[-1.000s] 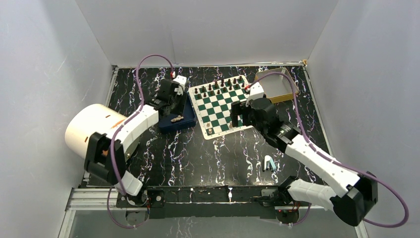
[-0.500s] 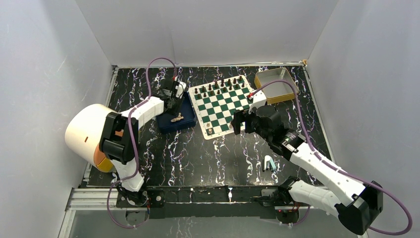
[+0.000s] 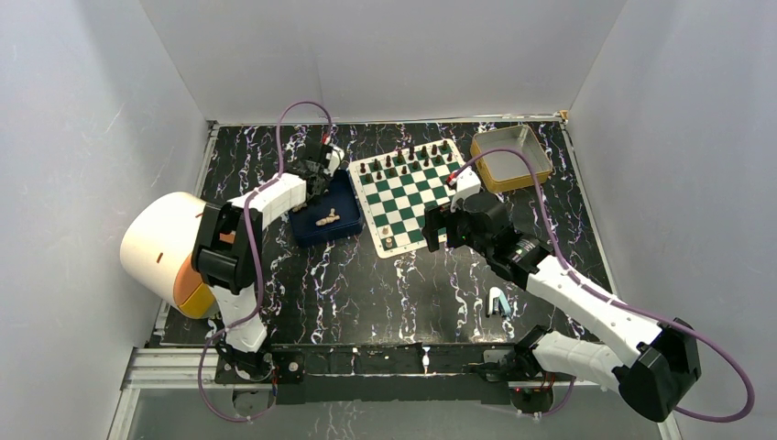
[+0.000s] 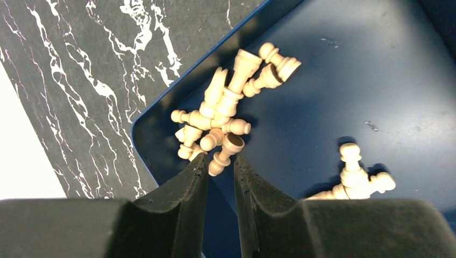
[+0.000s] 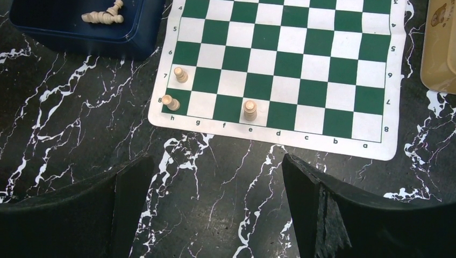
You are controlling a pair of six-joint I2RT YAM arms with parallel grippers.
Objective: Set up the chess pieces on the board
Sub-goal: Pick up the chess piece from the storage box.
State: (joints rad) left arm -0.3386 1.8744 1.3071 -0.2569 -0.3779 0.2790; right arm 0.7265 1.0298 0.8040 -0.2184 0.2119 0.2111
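Here, the left gripper (image 4: 219, 166) reaches into the dark blue rectangular plastic tray (image 4: 344, 64). Its black fingers (image 4: 188, 199) stand close together, with a slit between them at the end of a fallen cream pawn (image 4: 225, 156). Whether they have hold of it cannot be told. The pawn lies at the edge of a tangled heap of cream chess pieces (image 4: 220, 115), so the step in hand looks like fetching the next piece.

That would call for a firm pinch, a lift clear of the neighbours touching it, then a carry over the tray wall to the green-and-white checked board mat (image 5: 279, 59). Three standing cream figures (image 5: 181, 74) occupy its near rows and dark brown pieces (image 3: 403, 158) fill the far ones.

The right gripper (image 5: 215, 215), fingers spread wide and empty, hovers over the black marbled table (image 3: 366, 284) just beside the board's near edge, possibly in the delivery path. A yellow-rimmed tin (image 3: 511, 158) sits just off the board's far right corner.
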